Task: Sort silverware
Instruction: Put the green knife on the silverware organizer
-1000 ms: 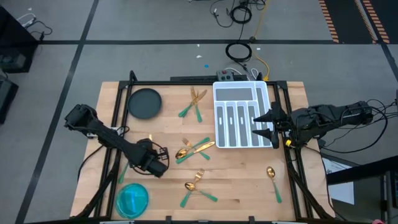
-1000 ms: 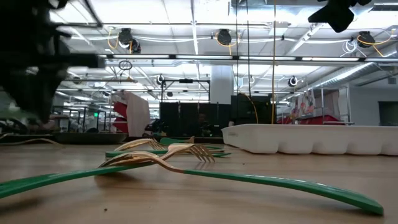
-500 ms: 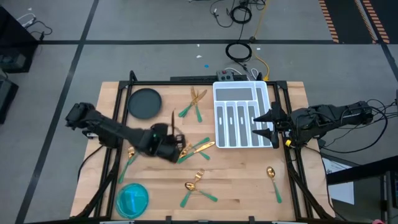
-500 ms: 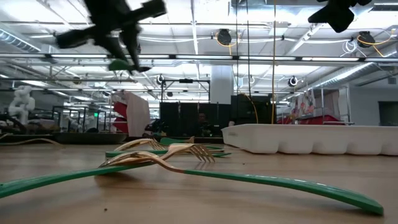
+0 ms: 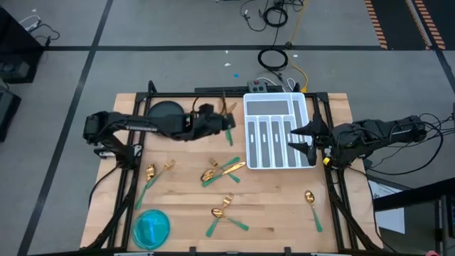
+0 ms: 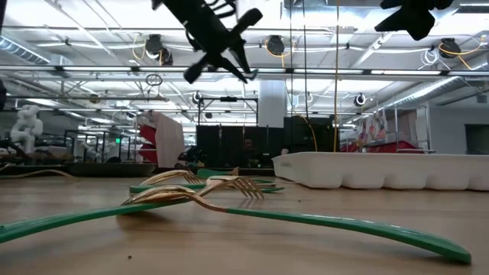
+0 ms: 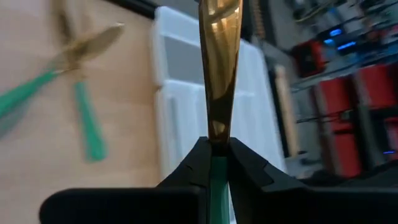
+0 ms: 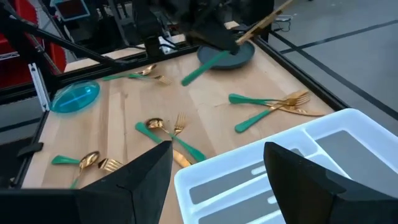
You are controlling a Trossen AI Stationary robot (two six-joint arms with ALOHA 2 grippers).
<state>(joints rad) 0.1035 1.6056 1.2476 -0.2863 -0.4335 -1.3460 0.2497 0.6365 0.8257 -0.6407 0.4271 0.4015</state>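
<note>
Gold-headed, green-handled knife is pinched by its handle in the left gripper, held up off the table btwn the dark plate and the white tray, blade pointing toward the table's back edge. Other silverware lies scattered on the table: forks beside the gripper, a mixed pile mid-table, a spoon near the right edge. Right gripper hovers over the tray's right side, fingers spread wide, holding nothing.
</note>
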